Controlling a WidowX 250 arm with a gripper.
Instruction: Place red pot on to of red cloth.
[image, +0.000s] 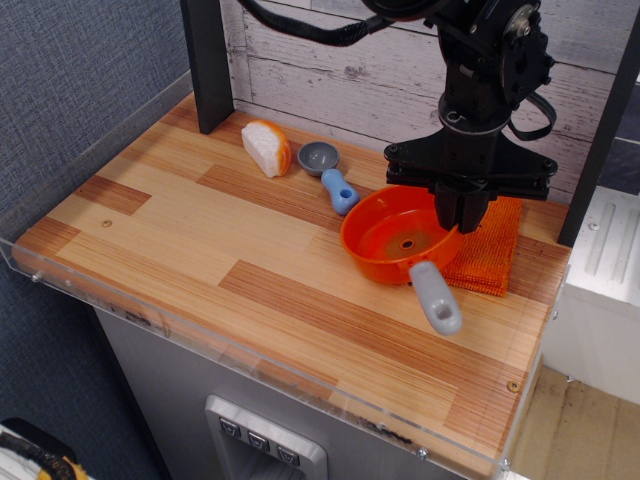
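Observation:
The red pot (392, 240), a shallow orange-red pan with a light grey handle (436, 298) pointing toward the front, sits over the left part of the red cloth (490, 255), whose right part shows beside it. My gripper (455, 222) hangs down at a slight tilt at the pot's far right rim and is shut on that rim. Whether the pot rests on the cloth or hangs just above it, I cannot tell.
A small grey-and-blue scoop (331, 174) lies just left of the pot. An orange-and-white bread piece (266, 147) lies further left at the back. A black post (209, 60) stands at the back left. A clear plastic rim (250, 350) edges the wooden table.

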